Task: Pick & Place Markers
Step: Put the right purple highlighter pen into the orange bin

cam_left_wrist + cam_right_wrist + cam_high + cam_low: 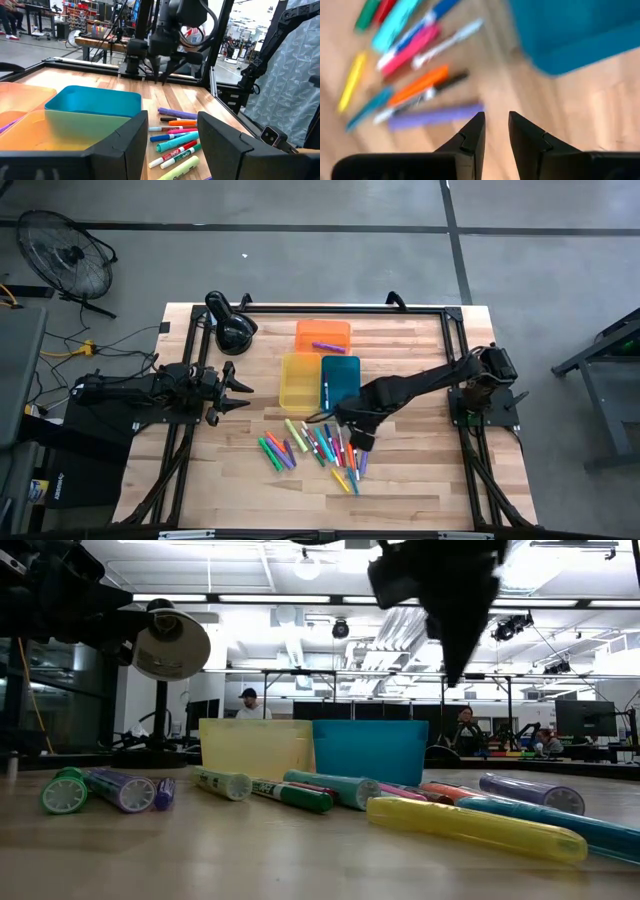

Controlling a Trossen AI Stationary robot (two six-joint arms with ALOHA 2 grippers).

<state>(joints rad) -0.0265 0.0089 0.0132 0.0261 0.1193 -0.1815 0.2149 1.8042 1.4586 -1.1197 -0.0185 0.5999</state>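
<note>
Hovering beside the blue tray (341,380), the right gripper (352,433) has jaws narrowly parted, empty, above the markers (320,448) on the table (420,470); the orange tray (322,332) holds one purple marker (327,346).

Table (420,480): pale wood planks, smooth, light sheen, visible grain. Trays: translucent plastic, glossy; orange tray (322,331) far, yellow tray (298,380) left, blue tray (341,378) right. Markers (315,448): smooth plastic barrels, slightly shiny, some with printed labels. Right gripper (494,131) fingers: matt black plastic. Frame rails (330,310) around the table: dark matt metal.
</note>
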